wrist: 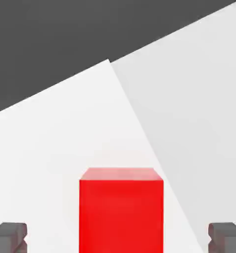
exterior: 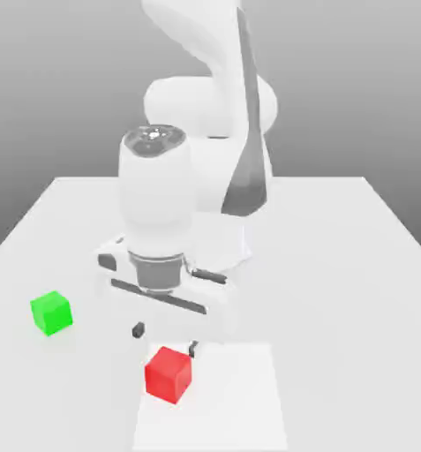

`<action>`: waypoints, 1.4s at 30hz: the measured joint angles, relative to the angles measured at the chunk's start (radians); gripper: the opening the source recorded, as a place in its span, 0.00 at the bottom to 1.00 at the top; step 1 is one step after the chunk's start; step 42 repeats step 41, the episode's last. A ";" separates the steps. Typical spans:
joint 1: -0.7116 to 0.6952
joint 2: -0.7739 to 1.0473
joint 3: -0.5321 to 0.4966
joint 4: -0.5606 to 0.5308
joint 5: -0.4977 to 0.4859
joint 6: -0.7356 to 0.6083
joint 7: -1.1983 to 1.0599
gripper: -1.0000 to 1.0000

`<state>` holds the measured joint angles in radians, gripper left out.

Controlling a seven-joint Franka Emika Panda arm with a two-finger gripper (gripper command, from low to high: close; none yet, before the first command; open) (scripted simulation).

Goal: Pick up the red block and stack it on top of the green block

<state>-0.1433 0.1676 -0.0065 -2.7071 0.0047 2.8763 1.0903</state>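
Red block, your thing to pick, lies on the counter toward the exterior view's right from the green block, near your hand, which is released and wide.

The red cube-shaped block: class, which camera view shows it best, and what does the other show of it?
The exterior view: the red cube-shaped block appears whole there, with its top and sides visible, near the white square sheet's edge. The hand view shows it larger, but cut off by the picture's border.
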 joint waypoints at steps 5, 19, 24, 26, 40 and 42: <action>-0.001 0.096 0.001 0.013 0.001 0.082 0.000 0.00; -0.101 -0.151 -0.040 -0.034 -0.014 -0.117 0.066 0.00; -0.263 -0.219 -0.117 -0.066 -0.039 -0.153 0.197 0.00; -0.317 -0.246 -0.148 -0.079 -0.051 -0.166 0.252 0.00; -0.479 -0.095 -0.233 -0.111 0.066 0.012 0.318 1.00; -0.479 -0.095 -0.233 -0.111 0.066 0.012 0.318 1.00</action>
